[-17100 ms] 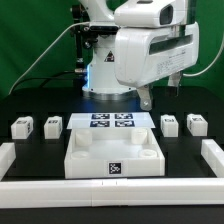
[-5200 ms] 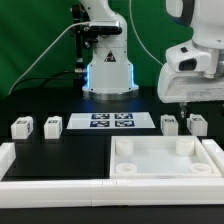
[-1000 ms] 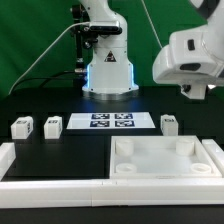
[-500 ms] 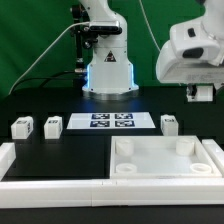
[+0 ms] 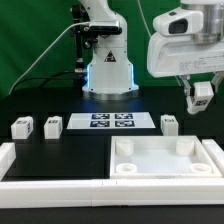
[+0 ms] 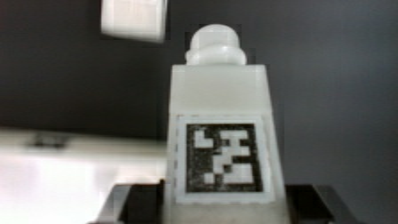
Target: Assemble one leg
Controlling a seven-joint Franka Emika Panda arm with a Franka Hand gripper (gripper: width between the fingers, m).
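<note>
My gripper (image 5: 203, 100) is shut on one leg (image 5: 203, 91), a small white block, and holds it in the air above the far right corner of the large white tray-like piece (image 5: 165, 170). In the wrist view the leg (image 6: 222, 110) stands between my dark fingers (image 6: 135, 205). Its black-and-white tag faces the camera and a rounded peg (image 6: 215, 44) is on its far end. Three more legs stand on the black table: two at the exterior view's left (image 5: 20, 128) (image 5: 52, 125) and one at the right (image 5: 170, 124).
The marker board (image 5: 111, 121) lies at the back middle, in front of the robot base (image 5: 108, 72). White rails (image 5: 50, 166) edge the front and sides of the table. A blurred white shape (image 6: 137, 18) shows beyond the leg in the wrist view.
Since 5.2 s ago one of the two right-hand legs has left the table and is in my gripper. Over the last second the wrist has turned and the held leg now hangs lower.
</note>
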